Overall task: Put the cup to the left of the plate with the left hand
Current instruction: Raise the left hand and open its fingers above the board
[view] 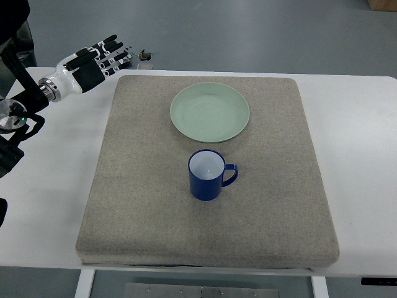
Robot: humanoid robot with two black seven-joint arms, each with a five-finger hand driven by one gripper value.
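Note:
A blue cup point(207, 174) with a white inside stands upright on the grey mat point(142, 186), its handle pointing right. Just behind it lies a pale green plate point(209, 112). My left hand point(102, 57) hovers at the upper left, beyond the mat's far left corner, with its fingers stretched out straight and holding nothing. It is well away from the cup. No right arm shows.
The mat lies on a white table point(360, 136). A small dark object point(145, 56) sits at the table's back edge, close to my left fingertips. Grey floor lies beyond the table.

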